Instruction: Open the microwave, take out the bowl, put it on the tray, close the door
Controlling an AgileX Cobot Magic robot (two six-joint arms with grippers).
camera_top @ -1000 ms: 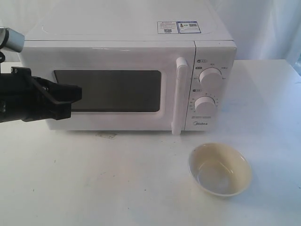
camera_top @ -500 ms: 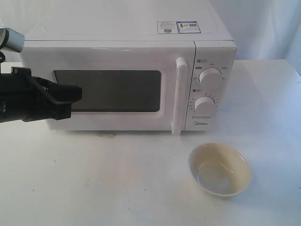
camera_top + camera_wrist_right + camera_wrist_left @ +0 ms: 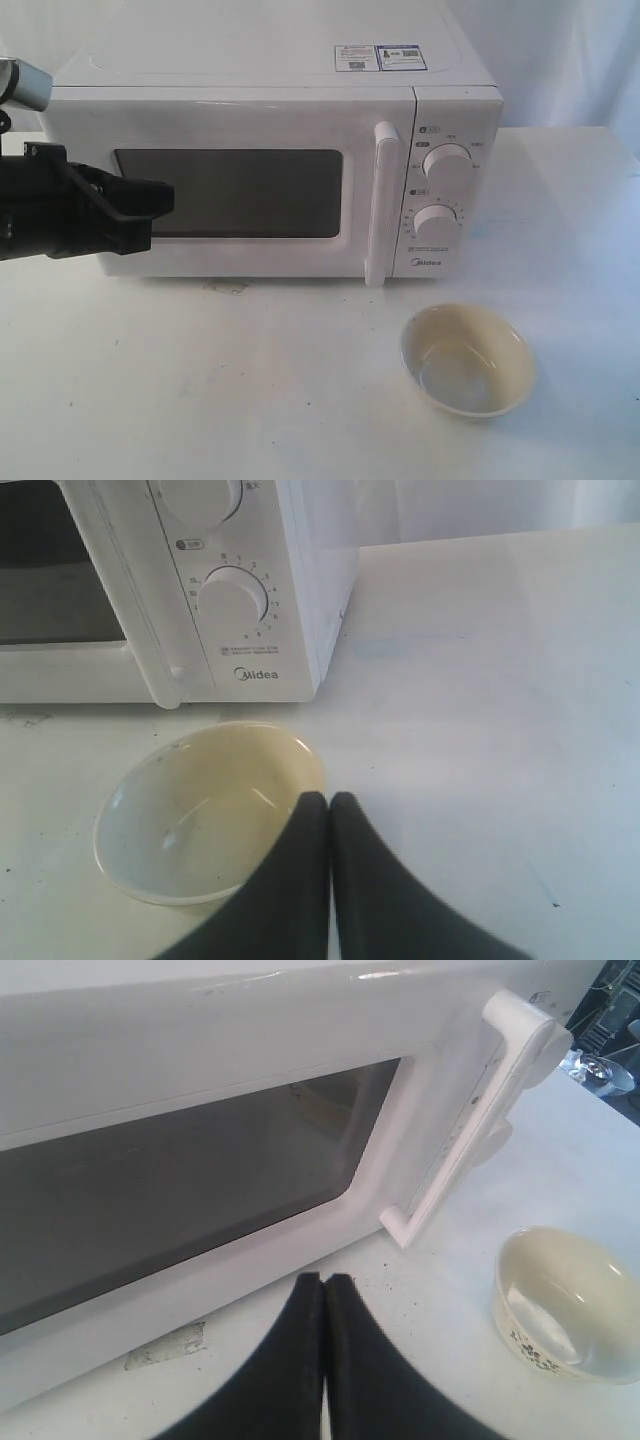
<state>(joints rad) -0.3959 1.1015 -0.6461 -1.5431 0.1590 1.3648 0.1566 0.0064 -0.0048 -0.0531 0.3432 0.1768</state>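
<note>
Nothing has shifted in the last second: both my arms hold still and the scene lies just as it did.

My left gripper (image 3: pixel 160 203) hangs over the counter's (image 3: pixel 200 400) left edge, in front of the left end of the microwave (image 3: pixel 270 60). Its jaws are pressed together and hold nothing, and my wrist view shows them clear of the glass.

The door (image 3: pixel 230 125) sits flush and closed, with its vertical handle (image 3: pixel 381 205) untouched. To the right of that are the two knobs (image 3: pixel 446 160).

The tray (image 3: pixel 467 360) stands upright and empty on the bare counter near its front right, just in front of the knob panel and apart from the oven.

My right gripper (image 3: pixel 328 798) is out of the outside view. My own camera shows it above the tray's near rim, jaws together and gripping nothing.

I judge this stillness as the wait before the work. The bowl is still in the oven and the door is shut, so the whole job seems left. The tray shows on the counter, still without the bowl.
</note>
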